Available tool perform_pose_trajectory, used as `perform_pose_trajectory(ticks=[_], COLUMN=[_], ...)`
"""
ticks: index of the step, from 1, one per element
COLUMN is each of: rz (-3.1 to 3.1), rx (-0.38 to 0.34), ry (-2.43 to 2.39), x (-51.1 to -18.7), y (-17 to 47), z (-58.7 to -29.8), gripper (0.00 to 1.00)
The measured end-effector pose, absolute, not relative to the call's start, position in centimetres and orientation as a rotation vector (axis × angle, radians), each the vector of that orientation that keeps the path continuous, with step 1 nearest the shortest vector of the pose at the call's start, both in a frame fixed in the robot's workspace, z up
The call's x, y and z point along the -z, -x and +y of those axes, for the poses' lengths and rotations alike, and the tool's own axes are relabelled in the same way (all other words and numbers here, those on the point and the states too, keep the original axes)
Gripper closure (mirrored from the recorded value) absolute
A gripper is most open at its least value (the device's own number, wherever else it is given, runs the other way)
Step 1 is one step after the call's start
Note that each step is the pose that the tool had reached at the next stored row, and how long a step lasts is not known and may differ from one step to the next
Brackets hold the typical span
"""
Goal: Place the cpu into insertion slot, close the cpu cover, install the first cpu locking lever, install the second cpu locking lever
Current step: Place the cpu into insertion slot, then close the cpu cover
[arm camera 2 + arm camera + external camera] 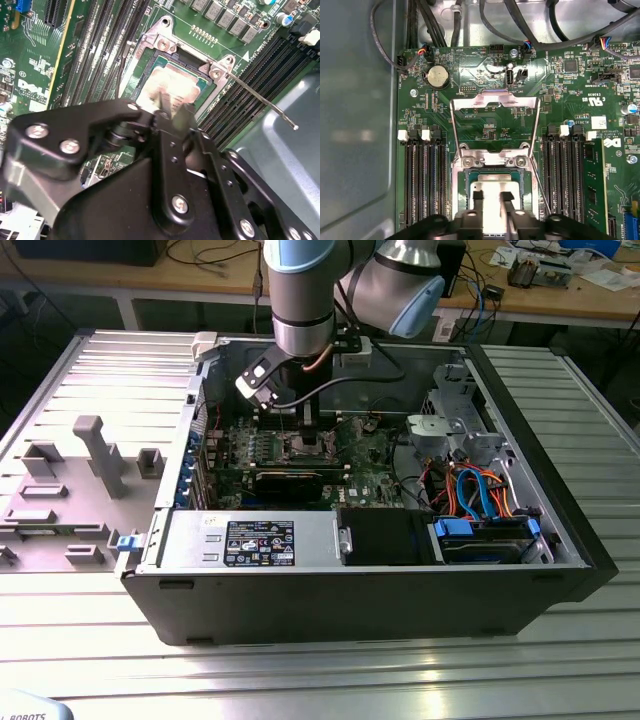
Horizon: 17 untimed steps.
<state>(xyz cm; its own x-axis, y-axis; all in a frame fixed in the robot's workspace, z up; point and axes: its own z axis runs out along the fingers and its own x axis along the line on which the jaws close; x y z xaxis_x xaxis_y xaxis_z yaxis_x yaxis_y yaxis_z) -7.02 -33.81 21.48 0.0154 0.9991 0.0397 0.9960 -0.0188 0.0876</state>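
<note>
Step in hand: judged to be the end of seating the cpu [492, 182]; the cover is not yet closed.
Cpu: seen lying in the insertion slot [461, 195], silver top up, apparently flat and square to the rim.
End effector [492, 196]: held just over the chip, fingers [478, 200] parted by a narrow gap. Nothing is gripped between them, and contact with the chip cannot be told.
Cpu cover [495, 100]: swung open, standing away from the socket toward the coin cell [438, 76].
Lever [260, 101]: one thin wire lever is seen unlatched, angled out over the memory slots [270, 65].
Setting: the open computer case [400, 600] is carried on the ribbed counter [320, 680].
Care: sideways drag on the chip is to be avoided; any finger motion is best kept square to the socket.
</note>
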Motion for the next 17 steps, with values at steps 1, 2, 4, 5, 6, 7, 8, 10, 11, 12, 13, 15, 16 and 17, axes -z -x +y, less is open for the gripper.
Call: perform_pose_trajectory(ticks=[1,2,4,5,6,7,8,10,11,12,13,15,16,17], rz=[2.176,2.176,2.176,2.176,2.176,2.176,2.176,2.176,2.176,2.176,2.176,2.177,2.178,2.179], rx=[-0.139,-0.140,-0.140,-0.140,-0.140,-0.140,-0.139,-0.139,-0.139,-0.139,-0.139,-0.135,-0.133,-0.131], ry=[-2.213,-2.213,-2.213,-2.213,-2.213,-2.213,-2.213,-2.213,-2.213,-2.213,-2.213,-2.215,-2.216,-2.217], x=[-21.49,-21.49,-21.50,-21.51,-21.51,-21.51,-21.52,-21.62,-21.63,-21.63,-21.63,-21.64,-21.63,-21.64], y=[7.02,7.02,7.02,7.02,7.02,7.02,7.02,7.02,7.02,7.02,7.00,6.91,6.84,6.81], z=[-33.81,-33.81,-33.81,-33.81,-33.81,-33.81,-33.81,-33.81,-33.81,-33.81,-33.81,-33.81,-33.81,-33.82], gripper=[0.77,0.83,0.89,0.89,0.89,0.89,0.89,0.89,0.89,0.89,0.89,0.89,0.89,0.89])
